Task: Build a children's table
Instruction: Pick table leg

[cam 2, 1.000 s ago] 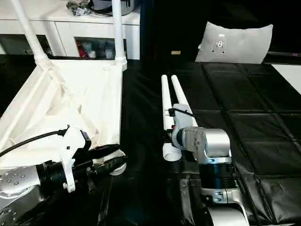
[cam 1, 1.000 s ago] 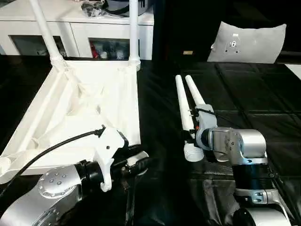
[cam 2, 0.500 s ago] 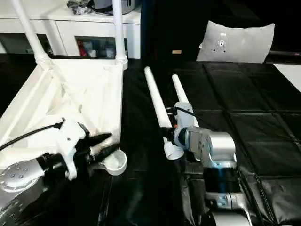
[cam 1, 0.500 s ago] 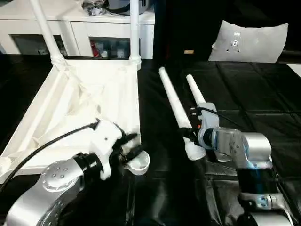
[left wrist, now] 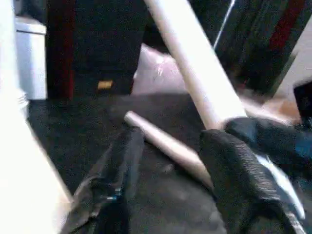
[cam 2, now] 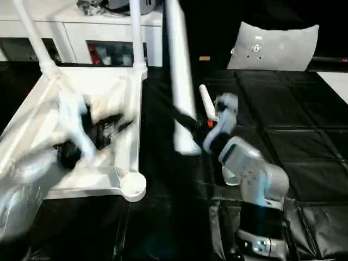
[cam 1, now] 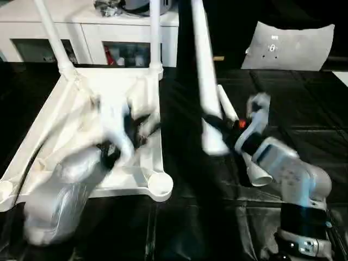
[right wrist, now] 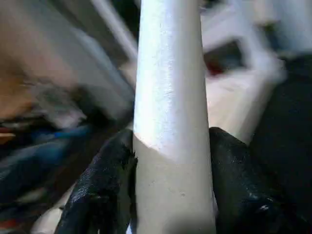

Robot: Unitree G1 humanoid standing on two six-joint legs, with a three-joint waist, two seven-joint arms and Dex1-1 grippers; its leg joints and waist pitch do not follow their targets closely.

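Leg [cam 1: 200,60] upright in your right gripper [right wrist: 168,190], fingers clamped on it, while your left gripper [left wrist: 170,165] hangs part-open and empty over the tabletop [cam 1: 81,92].

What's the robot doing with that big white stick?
It's building a little table. The tabletop lies upside down with two legs already standing in its far corners. The right gripper is shut on a third leg, held up almost straight. The fourth leg lies on the black mat. The left gripper hangs over the tabletop, holding nothing.
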